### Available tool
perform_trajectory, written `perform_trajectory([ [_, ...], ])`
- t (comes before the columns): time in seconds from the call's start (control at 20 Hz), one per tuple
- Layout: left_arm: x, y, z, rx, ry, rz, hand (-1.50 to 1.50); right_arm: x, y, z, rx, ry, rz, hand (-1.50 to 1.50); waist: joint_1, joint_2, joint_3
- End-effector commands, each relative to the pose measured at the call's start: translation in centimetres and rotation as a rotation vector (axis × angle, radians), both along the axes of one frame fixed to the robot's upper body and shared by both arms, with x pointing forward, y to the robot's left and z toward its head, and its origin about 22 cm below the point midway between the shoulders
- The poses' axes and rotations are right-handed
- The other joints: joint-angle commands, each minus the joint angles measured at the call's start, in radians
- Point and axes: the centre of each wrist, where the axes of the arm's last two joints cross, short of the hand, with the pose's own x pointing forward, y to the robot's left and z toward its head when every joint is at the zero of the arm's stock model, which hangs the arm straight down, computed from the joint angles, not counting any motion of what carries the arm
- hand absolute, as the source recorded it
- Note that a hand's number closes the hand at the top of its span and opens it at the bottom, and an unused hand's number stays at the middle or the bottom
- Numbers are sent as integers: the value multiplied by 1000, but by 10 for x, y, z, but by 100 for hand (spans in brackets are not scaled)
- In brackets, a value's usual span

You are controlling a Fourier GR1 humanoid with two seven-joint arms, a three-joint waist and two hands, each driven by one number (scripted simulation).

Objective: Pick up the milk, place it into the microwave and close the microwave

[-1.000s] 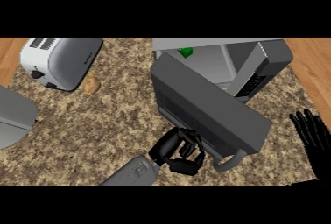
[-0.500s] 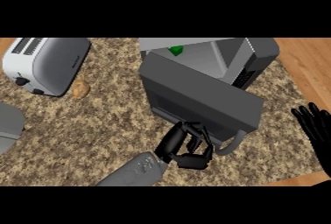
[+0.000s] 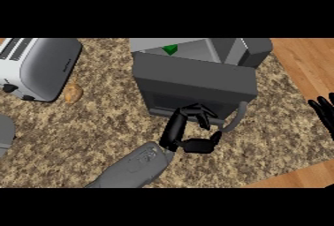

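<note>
Grey microwave door hides most of the milk inside, near the counter's far edge. My left hand, fingers curled, meets the door; my right hand, open, is cut off at the counter's right edge.

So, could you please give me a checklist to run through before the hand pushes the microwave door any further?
1. Milk inside the microwave: ok, its green top shows in the cavity.
2. Door closed: not ok, it stands partly open.
3. Left hand on the door: ok, fingers curled against its front, by the handle.
4. Milk clear of the door's swing: cannot tell, the door hides most of it.
5. Right hand out of the way: ok, open at the view's right edge.
6. Toaster clear of the door: ok, far left.
</note>
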Motion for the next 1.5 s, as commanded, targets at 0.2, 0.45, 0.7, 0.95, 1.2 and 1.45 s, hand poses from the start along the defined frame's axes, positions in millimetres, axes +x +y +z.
perform_trajectory([
  [0.2, 25, -4, 20, -1, 43, 141, -150, 17, -24, 78, -261, -247, -120, 150, -44, 10, 0],
  [0.45, 40, -7, 42, -104, 39, 218, -150, 21, -24, 96, -318, -316, -150, 150, -53, 23, -1],
  [0.7, 46, -5, 43, -125, 60, 266, -150, 26, -27, 103, -354, -333, -173, 150, -47, 41, 2],
  [0.95, 46, -6, 42, -128, 47, 277, -150, 32, -24, 107, -360, -347, -180, 150, -55, 50, 3],
  [1.2, 50, -8, 47, -147, 33, 270, -150, 38, -24, 119, -382, -379, -177, 150, -50, 55, 2],
  [1.45, 49, -8, 44, -146, 27, 275, -150, 44, -23, 121, -374, -386, -182, 150, -54, 61, 3],
])
